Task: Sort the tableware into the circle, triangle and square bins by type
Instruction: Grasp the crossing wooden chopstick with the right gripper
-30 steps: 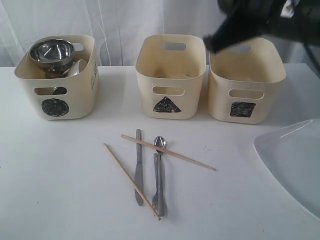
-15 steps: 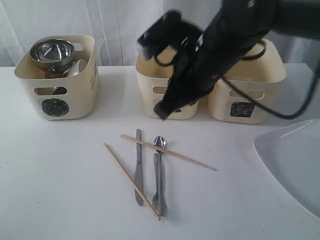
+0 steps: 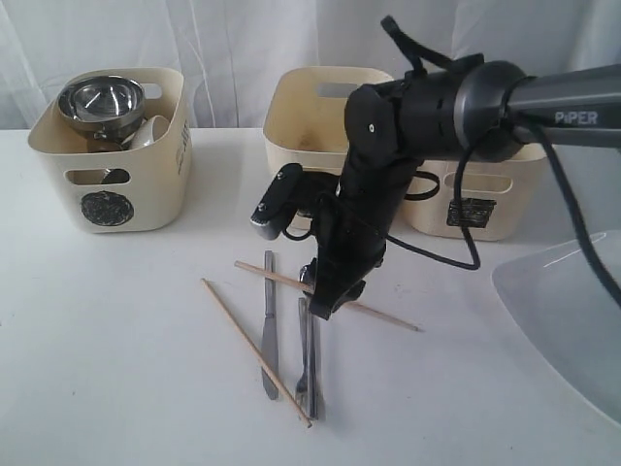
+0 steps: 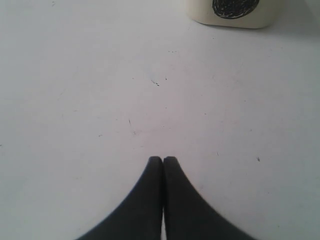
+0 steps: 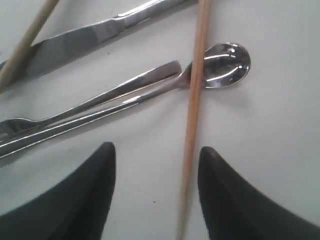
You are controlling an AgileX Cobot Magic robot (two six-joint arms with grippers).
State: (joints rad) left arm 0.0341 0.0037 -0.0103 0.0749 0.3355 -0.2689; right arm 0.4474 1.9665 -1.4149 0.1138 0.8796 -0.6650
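Observation:
Knife [image 3: 269,330], fork [image 3: 302,364], spoon [image 3: 310,275] and two wooden chopsticks [image 3: 254,349] [image 3: 390,316] lie in a loose pile on the white table. My right gripper [image 3: 325,303] hangs low over the spoon and the crossing chopstick, open. In the right wrist view the chopstick [image 5: 194,110] runs between the fingers of the right gripper [image 5: 156,150], close to one of them, over the spoon [image 5: 225,65]; fork [image 5: 125,87] and knife [image 5: 75,42] lie beyond. The steel bowl [image 3: 100,100] and a white cup [image 3: 150,131] sit in the circle bin [image 3: 107,209]. My left gripper [image 4: 163,159] is shut, empty, over bare table.
The triangle bin [image 3: 320,107] and square bin [image 3: 485,194] stand behind the cutlery, partly hidden by the right arm. A large translucent plastic tub lies at the right edge. The circle bin's base [image 4: 235,12] shows in the left wrist view.
The right arm has swung from above the square bin, across the triangle bin, down to the cutlery pile. The tableware has not moved.

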